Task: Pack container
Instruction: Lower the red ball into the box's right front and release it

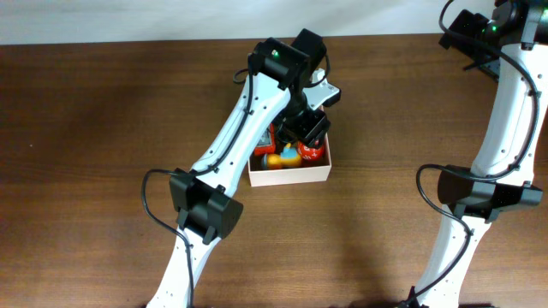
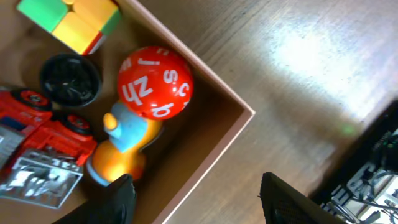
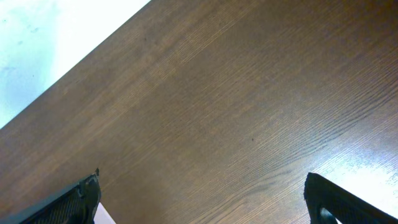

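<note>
Though half hidden overhead by lt arm (image 1: pixel 231 145), container (image 1: pixel 291 177) at centre of table (image 1: pixel 103 128). Contents: red lettered ball (image 2: pixel 155 82), orange/blue toy (image 2: pixel 124 146), black wheel (image 2: pixel 70 79), red truck (image 2: pixel 43 134), multicolour cube (image 2: pixel 71 22). Sq., shallow, white walls, tan interior. Corner directly under lt gripper (image 2: pixel 199 202), fingers (image 2: pixel 118 199) apart, nothing held. Rt gripper (image 3: pixel 202 199) well apart at far table edge, wide open, empty.

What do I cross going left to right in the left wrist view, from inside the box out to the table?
In order: red toy truck → red lettered ball → container's right wall → wooden table. The black wheel and duck toy overlap these, so they are left out.
</note>
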